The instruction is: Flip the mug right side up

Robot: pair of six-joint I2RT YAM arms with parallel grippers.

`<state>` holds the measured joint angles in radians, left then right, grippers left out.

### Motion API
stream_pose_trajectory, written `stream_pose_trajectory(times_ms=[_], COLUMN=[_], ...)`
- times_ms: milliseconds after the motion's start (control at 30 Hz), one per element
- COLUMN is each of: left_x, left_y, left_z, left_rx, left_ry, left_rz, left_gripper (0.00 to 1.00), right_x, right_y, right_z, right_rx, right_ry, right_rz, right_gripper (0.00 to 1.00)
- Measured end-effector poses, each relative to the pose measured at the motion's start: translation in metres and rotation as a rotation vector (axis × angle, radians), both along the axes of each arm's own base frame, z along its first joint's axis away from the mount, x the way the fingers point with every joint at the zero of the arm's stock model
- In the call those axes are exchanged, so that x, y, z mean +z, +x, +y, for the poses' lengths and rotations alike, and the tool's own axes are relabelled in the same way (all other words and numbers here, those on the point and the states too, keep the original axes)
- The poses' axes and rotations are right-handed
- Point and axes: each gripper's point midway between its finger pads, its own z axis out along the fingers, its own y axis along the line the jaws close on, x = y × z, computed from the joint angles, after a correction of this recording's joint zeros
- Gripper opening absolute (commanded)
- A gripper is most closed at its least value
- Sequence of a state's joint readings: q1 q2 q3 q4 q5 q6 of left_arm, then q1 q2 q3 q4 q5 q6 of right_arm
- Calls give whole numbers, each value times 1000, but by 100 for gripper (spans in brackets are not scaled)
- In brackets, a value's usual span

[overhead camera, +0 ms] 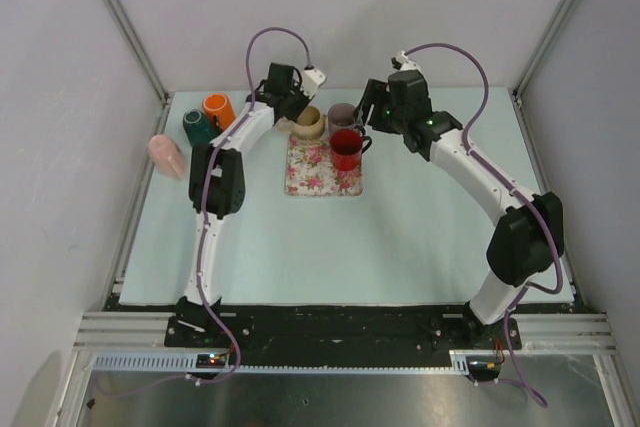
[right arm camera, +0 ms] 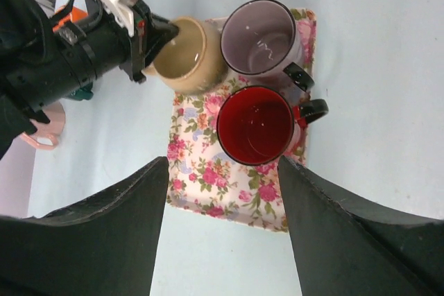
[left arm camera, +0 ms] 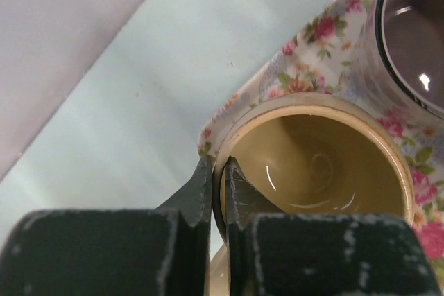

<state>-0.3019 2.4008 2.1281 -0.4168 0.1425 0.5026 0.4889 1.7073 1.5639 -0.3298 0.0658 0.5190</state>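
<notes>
A tan mug stands mouth up at the back left corner of the floral tray. My left gripper is shut on its rim; in the left wrist view one finger is inside the tan mug and one outside, with the left gripper pinching the wall. A purple mug and a red mug stand upright on the tray. My right gripper hangs open above the tray, just off the red mug, holding nothing.
A green mug and an orange mug are at the back left of the table. A pink mug lies near the left edge. White walls close in the table on three sides.
</notes>
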Motion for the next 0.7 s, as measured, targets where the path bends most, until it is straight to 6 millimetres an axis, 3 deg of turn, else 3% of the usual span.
stream_pose_trajectory(times_ms=[200, 433, 567, 700], left_x=[3, 5, 5, 6], left_y=[23, 31, 31, 32], left_z=[-7, -9, -9, -9], left_rx=[-10, -20, -25, -29], left_ry=[4, 11, 17, 22], left_rz=[-62, -85, -88, -97], left_gripper=[0, 1, 16, 32], right_x=[-15, -74, -107, -138], right_y=[-15, -61, -81, -81], right_z=[-7, 4, 23, 34], right_rx=[25, 141, 213, 229], right_ry=[-23, -91, -112, -123], right_rz=[46, 170, 243, 300], right_gripper=[69, 60, 43, 29])
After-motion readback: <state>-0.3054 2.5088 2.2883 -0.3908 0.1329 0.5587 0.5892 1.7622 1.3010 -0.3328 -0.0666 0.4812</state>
